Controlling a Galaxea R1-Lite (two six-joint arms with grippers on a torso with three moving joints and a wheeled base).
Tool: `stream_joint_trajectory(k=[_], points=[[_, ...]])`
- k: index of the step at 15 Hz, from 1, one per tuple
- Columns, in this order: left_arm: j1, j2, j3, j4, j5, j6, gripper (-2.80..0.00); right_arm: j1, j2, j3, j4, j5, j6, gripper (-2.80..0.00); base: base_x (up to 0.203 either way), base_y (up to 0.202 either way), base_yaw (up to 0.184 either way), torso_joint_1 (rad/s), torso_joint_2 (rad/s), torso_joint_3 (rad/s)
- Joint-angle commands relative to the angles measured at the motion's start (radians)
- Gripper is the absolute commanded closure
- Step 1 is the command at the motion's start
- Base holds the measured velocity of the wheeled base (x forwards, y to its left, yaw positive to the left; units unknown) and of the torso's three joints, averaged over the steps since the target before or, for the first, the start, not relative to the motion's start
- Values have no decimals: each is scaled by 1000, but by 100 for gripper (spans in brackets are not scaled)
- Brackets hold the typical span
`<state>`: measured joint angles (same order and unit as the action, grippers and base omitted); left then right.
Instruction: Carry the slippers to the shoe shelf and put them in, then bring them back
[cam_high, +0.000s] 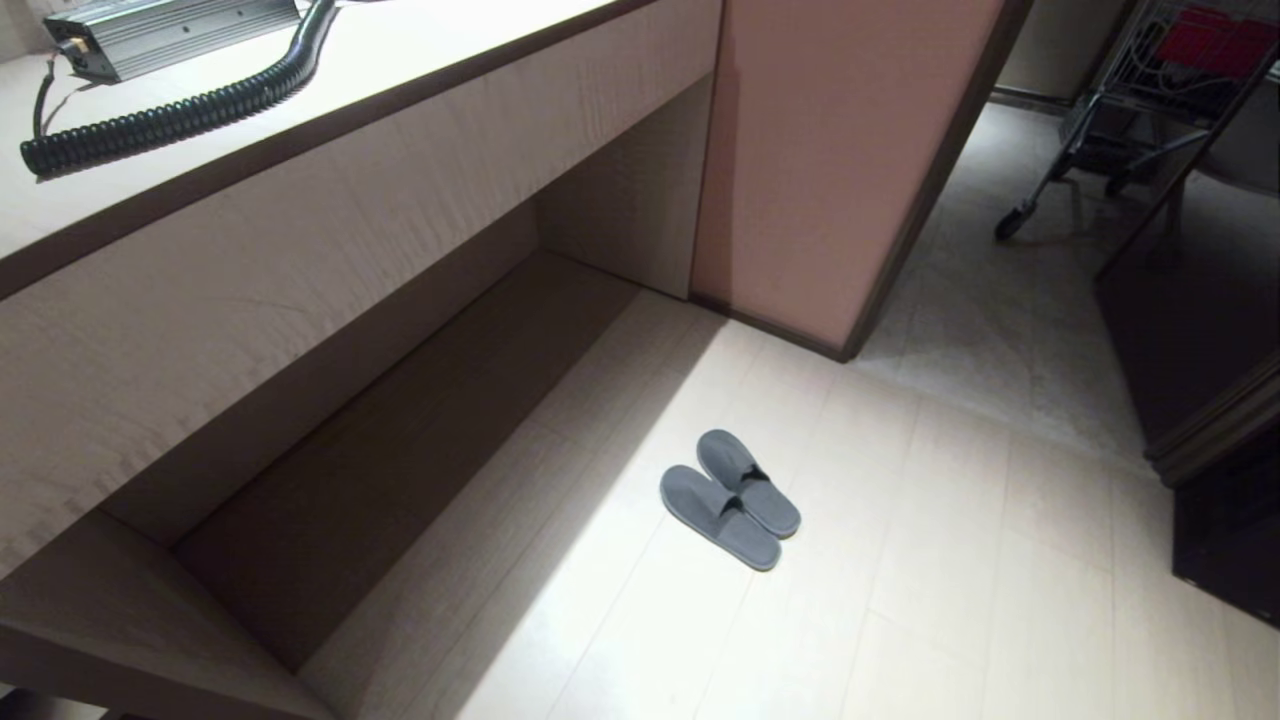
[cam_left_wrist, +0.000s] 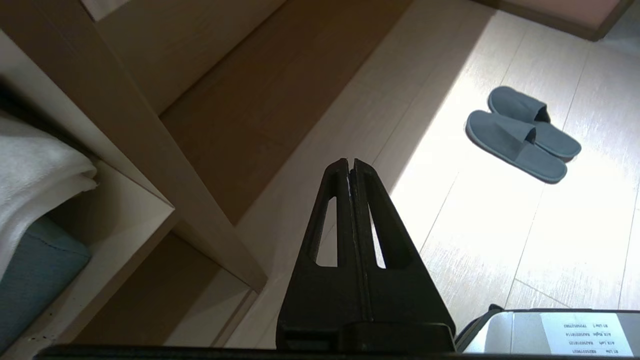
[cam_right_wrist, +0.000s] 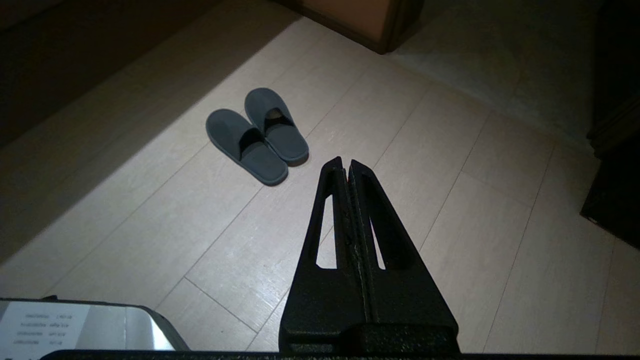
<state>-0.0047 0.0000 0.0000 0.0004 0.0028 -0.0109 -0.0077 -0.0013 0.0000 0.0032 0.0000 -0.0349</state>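
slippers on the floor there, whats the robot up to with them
Nothing is being handled yet. The pair of grey-blue slippers lies side by side, touching, on the pale floor, in a patch of light just outside the shoe shelf, the low open cubby under the desk counter. The left tool and the right tool are both shut, hold nothing, and hang above the floor, well short of the slippers. Neither arm shows in the head view.

Left gripper pressed fully closed, black fingers meeting tip to tip, nothing held, angled down over floor, right gripper in same closed, empty posture, neither arm visible from head camera.
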Motion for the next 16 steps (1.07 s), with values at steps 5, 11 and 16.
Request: stream_joint_trajectory(k=[5,11,16], points=[[0,1,2,1,0,0,0,0,-2,2,0,0,0,0,0,0,0,2,3,206],[0,2,2,0,0,0,0,0,-2,2,0,0,0,0,0,0,0,1,2,204],[0,0,2,1,0,3,0,0,-2,2,0,0,0,0,0,0,0,2,4,202]])
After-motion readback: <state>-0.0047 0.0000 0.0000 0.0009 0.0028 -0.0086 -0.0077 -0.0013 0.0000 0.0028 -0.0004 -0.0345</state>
